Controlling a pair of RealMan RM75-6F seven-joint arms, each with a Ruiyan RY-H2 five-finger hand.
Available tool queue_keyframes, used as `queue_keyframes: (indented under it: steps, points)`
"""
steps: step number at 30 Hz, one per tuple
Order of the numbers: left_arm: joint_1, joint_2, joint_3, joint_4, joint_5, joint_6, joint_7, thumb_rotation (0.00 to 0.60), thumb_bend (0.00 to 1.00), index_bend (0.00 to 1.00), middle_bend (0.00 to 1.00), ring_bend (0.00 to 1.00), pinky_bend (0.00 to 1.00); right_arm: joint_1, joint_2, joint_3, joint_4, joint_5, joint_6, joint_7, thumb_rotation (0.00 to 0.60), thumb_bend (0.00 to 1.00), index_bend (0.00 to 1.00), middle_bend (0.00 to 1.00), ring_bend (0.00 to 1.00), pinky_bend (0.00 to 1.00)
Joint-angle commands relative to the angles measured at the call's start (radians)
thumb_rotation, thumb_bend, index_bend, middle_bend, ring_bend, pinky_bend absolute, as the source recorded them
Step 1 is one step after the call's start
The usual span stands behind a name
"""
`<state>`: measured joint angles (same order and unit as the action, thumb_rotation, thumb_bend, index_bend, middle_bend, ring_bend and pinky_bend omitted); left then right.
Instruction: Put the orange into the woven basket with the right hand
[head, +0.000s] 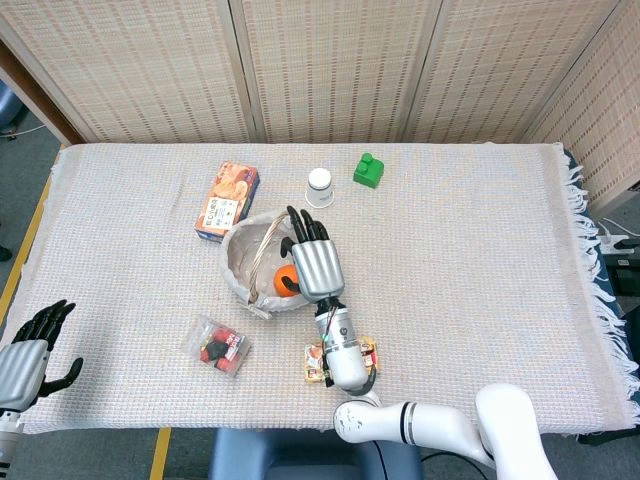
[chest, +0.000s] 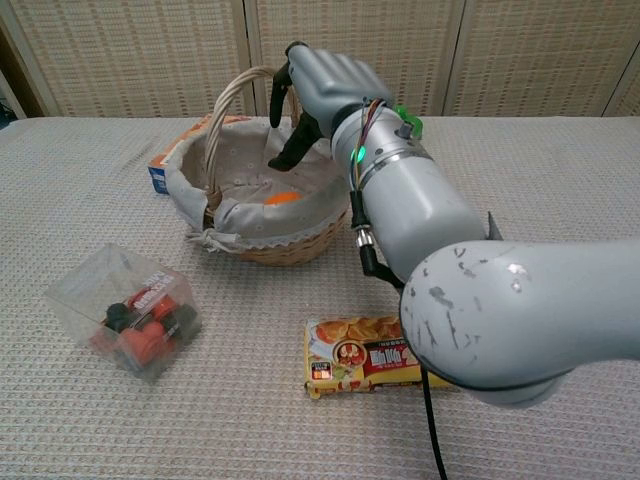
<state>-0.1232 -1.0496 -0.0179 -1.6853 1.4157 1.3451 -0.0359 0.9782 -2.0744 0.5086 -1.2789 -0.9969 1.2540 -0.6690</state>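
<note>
The orange (head: 285, 279) (chest: 281, 199) lies inside the woven basket (head: 238, 262) (chest: 215, 203), on its pale cloth lining. My right hand (head: 312, 260) (chest: 318, 90) hovers over the basket's right side with its fingers spread and nothing in them. The orange shows just below and left of the palm. My left hand (head: 28, 358) rests at the table's near left corner, empty with fingers apart, seen only in the head view.
A snack packet (chest: 383, 354) lies under my right forearm. A clear box of dark and red pieces (chest: 128, 312) sits front left. A biscuit box (head: 227, 201), a white cup (head: 319, 186) and a green block (head: 368, 169) stand behind the basket.
</note>
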Motion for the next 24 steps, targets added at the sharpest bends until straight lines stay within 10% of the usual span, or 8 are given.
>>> queue_keyframes:
  steps: [1, 15, 24]
  points:
    - [0.000, 0.001, 0.000, -0.001, -0.001, -0.001, 0.002, 0.600, 0.39, 0.00, 0.00, 0.00, 0.12, -0.030, 0.054, -0.006, -0.078, -0.010, 0.022, -0.012, 0.600, 0.04, 0.53, 0.00, 0.00, 0.16]
    - [0.007, -0.002, 0.003, 0.005, 0.012, 0.020, 0.018, 0.600, 0.39, 0.00, 0.00, 0.00, 0.12, -0.446, 0.693, -0.398, -0.678, -0.224, 0.188, 0.036, 0.600, 0.04, 0.57, 0.00, 0.00, 0.01]
    - [0.012, -0.023, 0.002, 0.017, 0.050, 0.060, 0.049, 0.600, 0.38, 0.00, 0.00, 0.00, 0.12, -0.690, 0.917, -0.610, -0.629, -0.416, 0.321, 0.298, 0.600, 0.04, 0.59, 0.00, 0.00, 0.00]
